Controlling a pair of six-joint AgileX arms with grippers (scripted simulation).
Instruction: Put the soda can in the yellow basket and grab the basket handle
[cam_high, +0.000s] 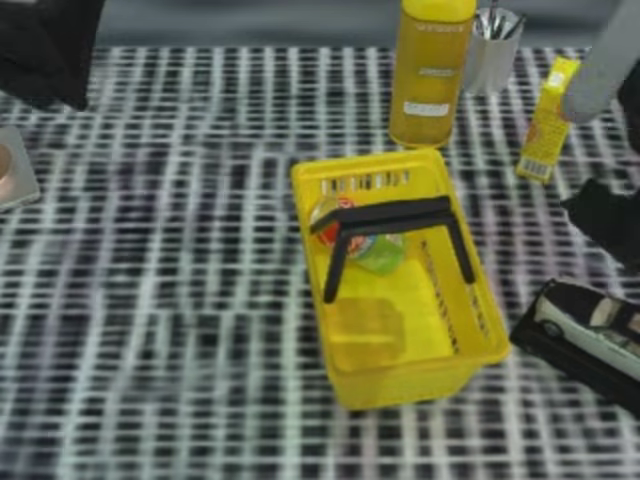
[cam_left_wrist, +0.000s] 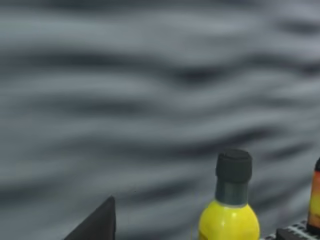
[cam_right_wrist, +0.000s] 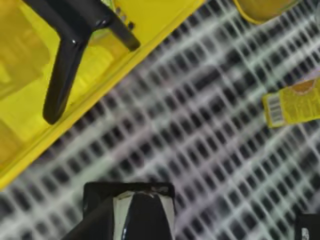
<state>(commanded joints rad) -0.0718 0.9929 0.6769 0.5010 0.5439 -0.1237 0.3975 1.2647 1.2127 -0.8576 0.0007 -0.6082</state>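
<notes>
The soda can (cam_high: 352, 238), red and green, lies on its side inside the yellow basket (cam_high: 480, 300) at its far end. The black basket handle (cam_high: 385, 215) stands raised across the basket right above the can. My right gripper (cam_high: 605, 215) hovers off the basket's right side, apart from the handle and holding nothing that shows. Its wrist view shows the basket's rim (cam_right_wrist: 30, 145) and one leg of the handle (cam_right_wrist: 65, 65) ahead. My left gripper (cam_high: 45, 45) is parked at the far left corner, away from the basket.
A tall yellow bottle (cam_high: 430, 70) and a metal cup of utensils (cam_high: 492, 55) stand behind the basket. A yellow carton (cam_high: 548, 125) lies at the back right. A black-and-white toy car (cam_high: 590, 330) sits right of the basket, below my right gripper.
</notes>
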